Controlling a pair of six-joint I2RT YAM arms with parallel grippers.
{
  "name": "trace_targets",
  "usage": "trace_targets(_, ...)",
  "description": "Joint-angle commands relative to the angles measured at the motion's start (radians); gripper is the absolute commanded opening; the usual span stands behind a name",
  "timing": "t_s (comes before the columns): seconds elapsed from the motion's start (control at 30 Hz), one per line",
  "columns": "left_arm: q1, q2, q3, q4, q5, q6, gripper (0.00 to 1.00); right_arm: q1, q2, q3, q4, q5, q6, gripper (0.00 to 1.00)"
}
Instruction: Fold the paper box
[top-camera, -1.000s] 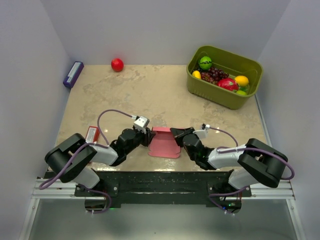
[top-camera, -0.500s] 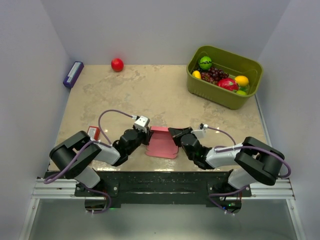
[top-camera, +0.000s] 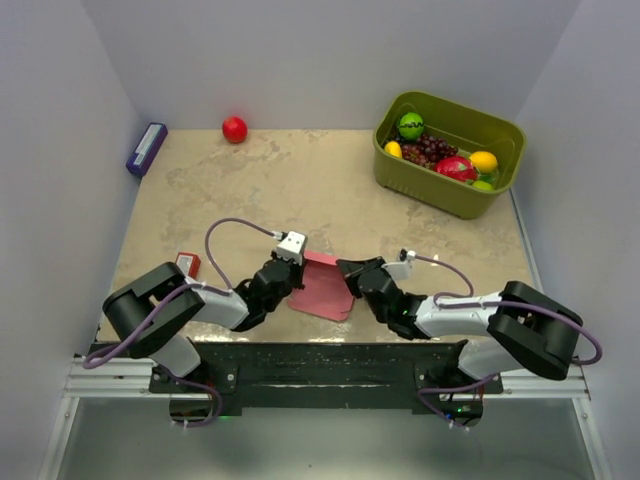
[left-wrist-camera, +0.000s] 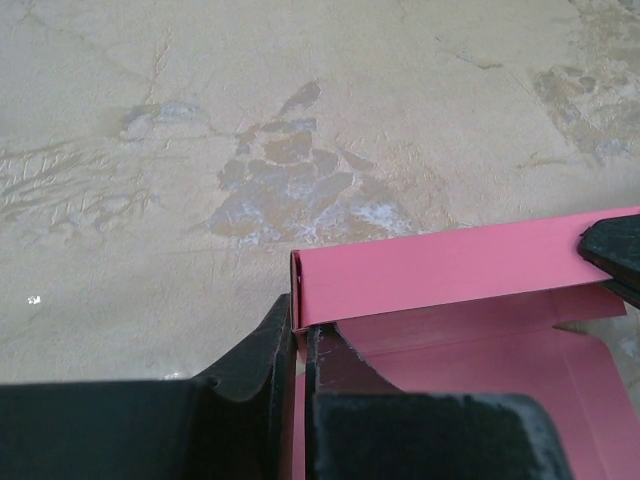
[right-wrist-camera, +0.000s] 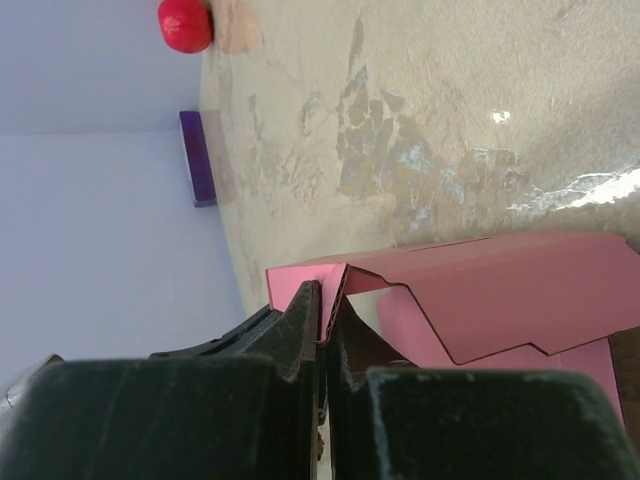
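The paper box (top-camera: 322, 287) sits on the desk (top-camera: 300, 190) near its front edge, midway between my two arms, and I grip it from both sides.

At the far left, a purple block (top-camera: 146, 149) lies against the side wall at the back corner. Closer to me, a small red packet (top-camera: 186, 264) rests on the desk beside my left arm (top-camera: 215, 305), apart from the box. A red ball (top-camera: 234, 129) sits at the back edge.

My left jaws are clenched on the left end of the box. In the left wrist view the two fingers (left-wrist-camera: 265, 350) pinch the end of a long pink flap (left-wrist-camera: 440, 270) that stands folded up from the flat panel beneath it. At the right end of that flap, a black fingertip (left-wrist-camera: 615, 255) of my other arm touches it.

My right jaws are clenched too, grasping the right side of the box. In the right wrist view they close on a pink corner (right-wrist-camera: 300, 280), and a notched panel (right-wrist-camera: 520, 290) spreads out beyond them.

At the back right, well apart from the box, stands a green basket (top-camera: 500, 190) holding fruit (top-camera: 455, 167).
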Motion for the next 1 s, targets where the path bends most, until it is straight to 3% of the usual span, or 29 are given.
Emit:
trace_targets(0.0, 0.028, -0.006, 0.04, -0.14, -0.23, 0.026, 0.0, 0.012, -0.062, 0.007, -0.159, 0.086, -0.077, 0.0)
trace_targets(0.07, 0.031, -0.015, 0.095, -0.24, -0.184, 0.008, 0.0, 0.012, -0.117, 0.025, -0.209, 0.091, -0.184, 0.01)
trace_targets(0.17, 0.036, -0.038, 0.137, -0.354, -0.111, -0.009, 0.0, 0.012, -0.2, 0.056, -0.292, 0.088, -0.348, 0.18)
trace_targets(0.2, 0.039, -0.043, 0.149, -0.398, -0.091, -0.021, 0.0, 0.013, -0.27, 0.065, -0.32, 0.086, -0.386, 0.3)
trace_targets(0.27, 0.057, -0.06, 0.161, -0.464, -0.029, -0.031, 0.0, 0.012, -0.346, 0.073, -0.418, 0.062, -0.484, 0.43)
trace_targets(0.3, 0.066, -0.064, 0.173, -0.486, 0.019, -0.034, 0.0, 0.012, -0.42, 0.076, -0.45, 0.051, -0.519, 0.55)
trace_targets(0.4, 0.101, -0.095, 0.178, -0.541, 0.102, -0.042, 0.0, 0.012, -0.533, 0.067, -0.593, 0.005, -0.616, 0.71)
trace_targets(0.6, 0.163, -0.185, 0.186, -0.608, 0.291, -0.045, 0.0, 0.01, -0.642, 0.039, -0.69, -0.035, -0.881, 0.76)
trace_targets(0.77, 0.2, -0.233, 0.195, -0.668, 0.357, -0.04, 0.0, 0.012, -0.515, 0.079, -0.66, -0.096, -1.012, 0.76)
trace_targets(0.97, 0.209, -0.258, 0.215, -0.711, 0.376, -0.043, 0.0, 0.041, -0.369, 0.122, -0.555, -0.136, -1.05, 0.75)
